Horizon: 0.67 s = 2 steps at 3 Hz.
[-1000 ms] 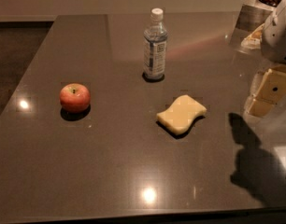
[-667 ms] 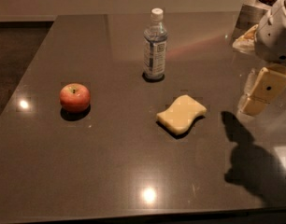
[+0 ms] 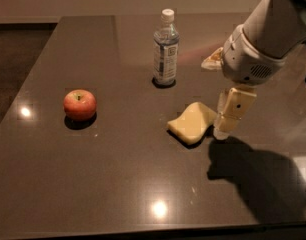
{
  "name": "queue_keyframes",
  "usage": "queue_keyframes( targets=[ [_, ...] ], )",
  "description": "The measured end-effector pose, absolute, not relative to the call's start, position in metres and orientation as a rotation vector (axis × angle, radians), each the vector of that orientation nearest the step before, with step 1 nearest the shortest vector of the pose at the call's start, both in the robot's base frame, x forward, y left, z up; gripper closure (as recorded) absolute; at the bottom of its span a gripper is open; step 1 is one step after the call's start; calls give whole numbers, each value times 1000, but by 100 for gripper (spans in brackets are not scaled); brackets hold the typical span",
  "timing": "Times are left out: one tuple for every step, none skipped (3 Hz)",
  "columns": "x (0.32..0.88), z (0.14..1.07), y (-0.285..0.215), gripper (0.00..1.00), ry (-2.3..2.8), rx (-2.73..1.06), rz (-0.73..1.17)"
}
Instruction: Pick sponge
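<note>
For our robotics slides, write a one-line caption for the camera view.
The gripper hangs beside the sponge's right edge on a dark table; an apple and a water bottle stand apart.

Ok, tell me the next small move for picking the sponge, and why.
Probably nudge the pincer toward the apple until it is centred over the sponge. It hangs low beside the sponge's edge farthest from the apple, off its middle.
</note>
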State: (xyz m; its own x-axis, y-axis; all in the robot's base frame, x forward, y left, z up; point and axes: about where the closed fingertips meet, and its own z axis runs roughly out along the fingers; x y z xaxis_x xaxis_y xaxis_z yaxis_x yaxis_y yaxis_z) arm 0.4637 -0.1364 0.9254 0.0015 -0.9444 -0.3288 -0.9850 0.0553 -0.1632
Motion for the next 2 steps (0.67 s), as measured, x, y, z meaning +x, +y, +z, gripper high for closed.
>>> queue_keyframes(
  targets=[
    [467, 895, -123, 0, 1975, -2027, 174],
    [467, 870, -118, 0, 1984, -2090, 201]
  ],
)
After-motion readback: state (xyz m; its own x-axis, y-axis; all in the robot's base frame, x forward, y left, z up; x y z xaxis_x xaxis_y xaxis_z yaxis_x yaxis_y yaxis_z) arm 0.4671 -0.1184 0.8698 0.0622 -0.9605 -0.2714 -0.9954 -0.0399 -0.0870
